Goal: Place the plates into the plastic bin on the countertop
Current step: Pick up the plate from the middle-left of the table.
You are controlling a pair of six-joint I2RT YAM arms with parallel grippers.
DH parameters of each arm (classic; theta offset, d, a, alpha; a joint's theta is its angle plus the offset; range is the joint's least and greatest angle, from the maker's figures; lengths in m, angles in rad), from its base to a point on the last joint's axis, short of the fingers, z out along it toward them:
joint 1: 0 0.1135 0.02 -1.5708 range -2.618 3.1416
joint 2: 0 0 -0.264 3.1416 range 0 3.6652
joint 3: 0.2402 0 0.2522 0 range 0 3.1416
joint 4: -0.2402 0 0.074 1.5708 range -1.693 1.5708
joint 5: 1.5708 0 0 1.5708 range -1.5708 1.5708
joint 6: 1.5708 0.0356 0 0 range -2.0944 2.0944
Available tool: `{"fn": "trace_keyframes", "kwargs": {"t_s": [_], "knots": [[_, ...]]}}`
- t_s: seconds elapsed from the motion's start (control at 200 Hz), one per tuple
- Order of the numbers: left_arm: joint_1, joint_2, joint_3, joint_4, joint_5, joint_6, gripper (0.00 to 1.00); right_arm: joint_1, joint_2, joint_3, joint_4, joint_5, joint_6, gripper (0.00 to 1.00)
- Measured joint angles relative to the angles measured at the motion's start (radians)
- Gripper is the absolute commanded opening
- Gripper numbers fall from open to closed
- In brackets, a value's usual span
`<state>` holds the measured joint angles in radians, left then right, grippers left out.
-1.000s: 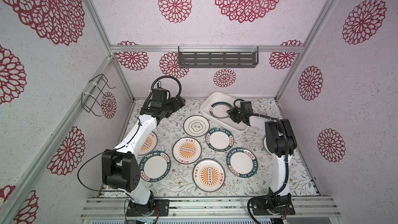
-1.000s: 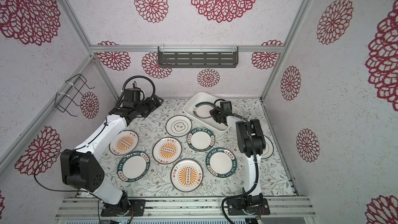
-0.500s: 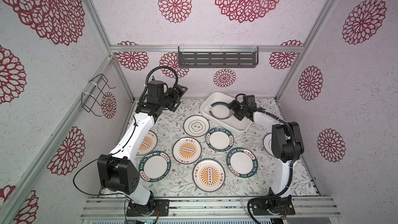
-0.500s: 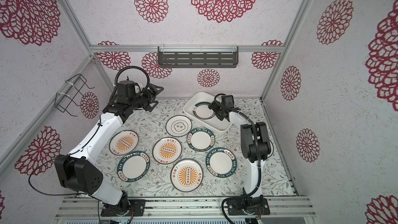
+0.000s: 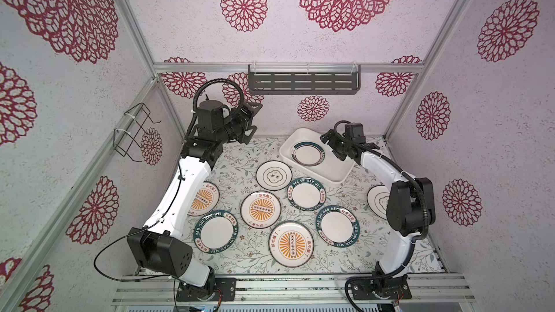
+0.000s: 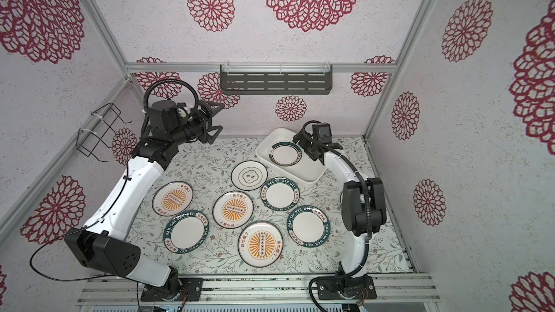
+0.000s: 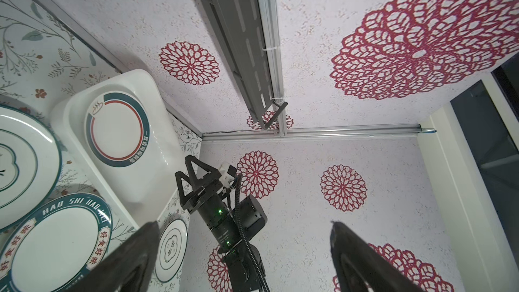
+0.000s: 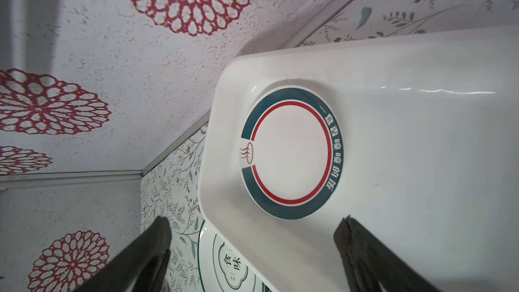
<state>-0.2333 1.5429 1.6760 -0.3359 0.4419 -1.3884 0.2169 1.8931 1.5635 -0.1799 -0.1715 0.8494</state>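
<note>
Since a second before, the right end effector (image 5: 329, 148) had drawn back from above the plastic bin (image 5: 333, 168) to its right edge. The left end effector (image 5: 253, 117) had risen higher, close to the back wall (image 5: 279, 121). Both end effectors stood released, the jaws wide apart and nothing between them. One plate with a teal and red ring (image 5: 307, 153) lay flat inside the bin, at the end nearer the back wall. The bin sat on the back right part of the bench (image 5: 255, 151). Eight other plates (image 5: 260, 209) lay flat on the bench, and the clover plate (image 5: 274, 175) was just beside the bin's rim.
</note>
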Motion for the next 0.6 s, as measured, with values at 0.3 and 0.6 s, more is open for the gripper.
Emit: {"fn": "trace_keyframes", "kwargs": {"t_s": [0.3,0.6], "knots": [[0.0,0.0,-0.004,0.013,0.002,-0.034,0.97,0.0,0.003,0.011,-0.026,0.047,-0.005,0.97],[0.003,-0.02,-0.066,0.048,-0.006,-0.042,0.97,0.0,0.003,0.011,-0.051,0.071,-0.017,0.98]]}}
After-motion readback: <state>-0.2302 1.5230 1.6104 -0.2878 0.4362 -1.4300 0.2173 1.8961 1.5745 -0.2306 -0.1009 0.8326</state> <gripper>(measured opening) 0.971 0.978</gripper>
